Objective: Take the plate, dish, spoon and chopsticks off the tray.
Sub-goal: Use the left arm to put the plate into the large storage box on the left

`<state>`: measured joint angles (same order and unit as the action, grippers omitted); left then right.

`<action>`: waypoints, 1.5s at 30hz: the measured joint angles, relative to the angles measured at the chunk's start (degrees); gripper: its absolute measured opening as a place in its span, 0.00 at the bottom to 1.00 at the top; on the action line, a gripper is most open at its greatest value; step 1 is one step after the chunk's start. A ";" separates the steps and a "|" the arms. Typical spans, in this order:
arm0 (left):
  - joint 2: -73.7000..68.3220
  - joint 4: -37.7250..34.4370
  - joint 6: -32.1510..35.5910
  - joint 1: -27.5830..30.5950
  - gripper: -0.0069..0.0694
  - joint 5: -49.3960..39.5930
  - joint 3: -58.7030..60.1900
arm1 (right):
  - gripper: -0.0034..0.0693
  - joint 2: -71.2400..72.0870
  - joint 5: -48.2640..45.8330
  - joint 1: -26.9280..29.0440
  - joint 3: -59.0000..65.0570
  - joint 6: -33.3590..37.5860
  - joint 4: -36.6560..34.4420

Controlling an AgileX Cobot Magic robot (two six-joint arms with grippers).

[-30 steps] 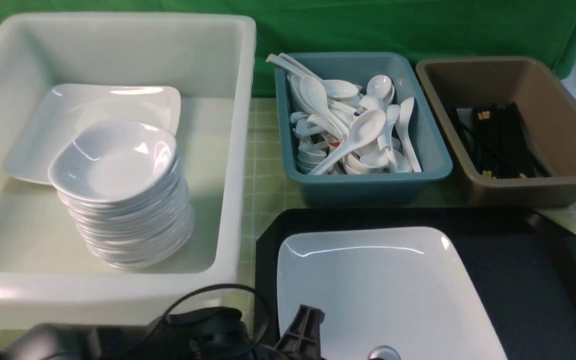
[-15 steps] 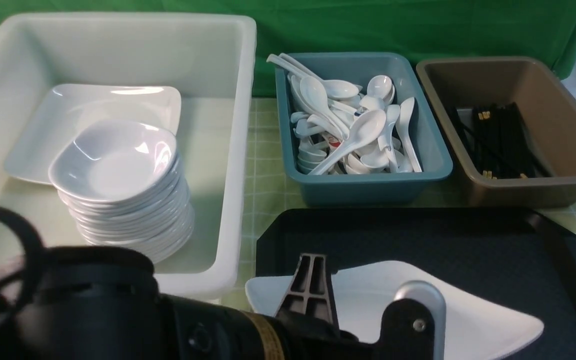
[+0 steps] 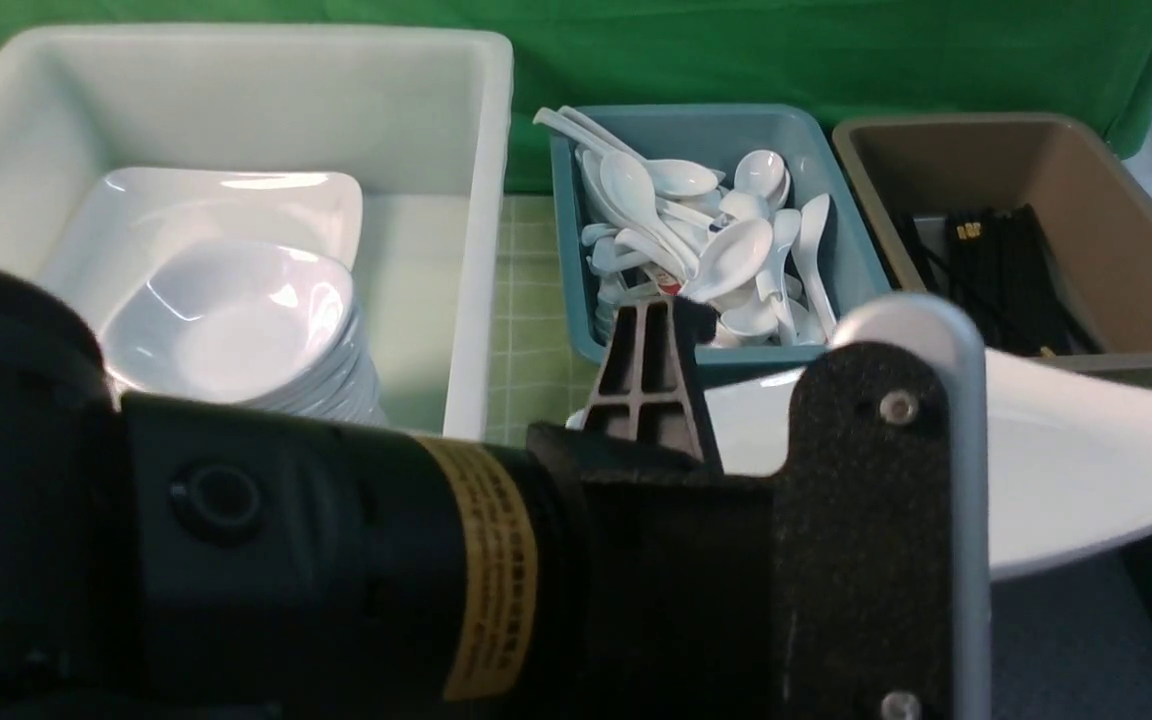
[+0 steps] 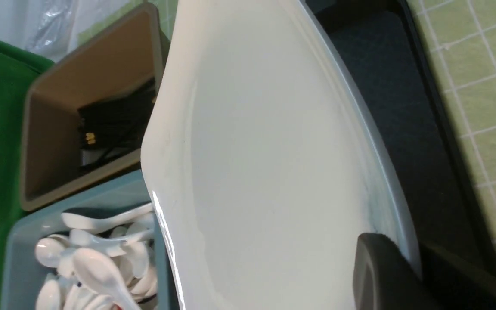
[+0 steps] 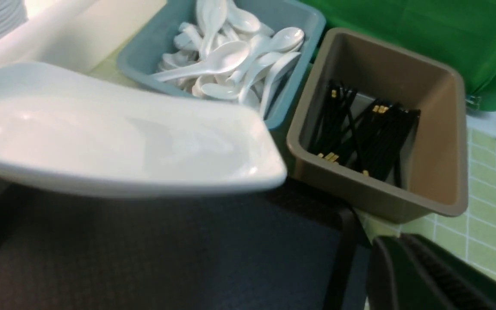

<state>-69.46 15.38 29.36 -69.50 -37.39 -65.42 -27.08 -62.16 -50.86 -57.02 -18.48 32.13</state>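
The large white plate [image 3: 1066, 470] hangs tilted above the black tray [image 3: 1086, 640], and my left gripper [image 3: 686, 420] is shut on its near rim. The left wrist view shows the plate [image 4: 265, 150] face-on over the tray [image 4: 385, 107], with one dark finger [image 4: 381, 275] pressed on its upper face by the rim. My right gripper [image 5: 403, 254] is shut on nothing, raised on the near side and apart from the plate [image 5: 114, 133]. The visible tray surface is bare.
A deep white tub [image 3: 476, 200] at the left holds a stack of small dishes [image 3: 236, 320] and another plate. A teal bin [image 3: 576, 200] of white spoons and a brown bin [image 3: 1116, 240] of black chopsticks stand behind the tray. My left arm [image 3: 236, 560] blocks the lower left of the front view.
My left gripper has lifted the plate off the tray, raising it up and towards the bins. The left arm now fills much more of the front view.
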 joint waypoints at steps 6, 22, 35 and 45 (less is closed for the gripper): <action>0.44 8.62 -5.55 3.37 0.13 0.59 -4.62 | 0.08 0.00 0.06 0.00 0.00 -0.21 0.62; -5.29 12.45 -4.08 40.73 0.13 3.20 -7.24 | 0.08 -0.05 0.57 0.00 0.00 -0.13 0.79; -17.87 11.08 -3.89 55.31 0.13 4.45 -7.24 | 0.08 -0.05 0.52 0.00 0.00 -0.01 -1.14; -24.31 10.00 -2.36 57.79 0.13 5.43 -7.24 | 0.08 -0.05 0.48 0.00 0.00 0.27 -5.50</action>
<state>-93.77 25.38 27.00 -11.70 -31.97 -72.66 -27.13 -61.68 -50.86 -57.02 -18.21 26.62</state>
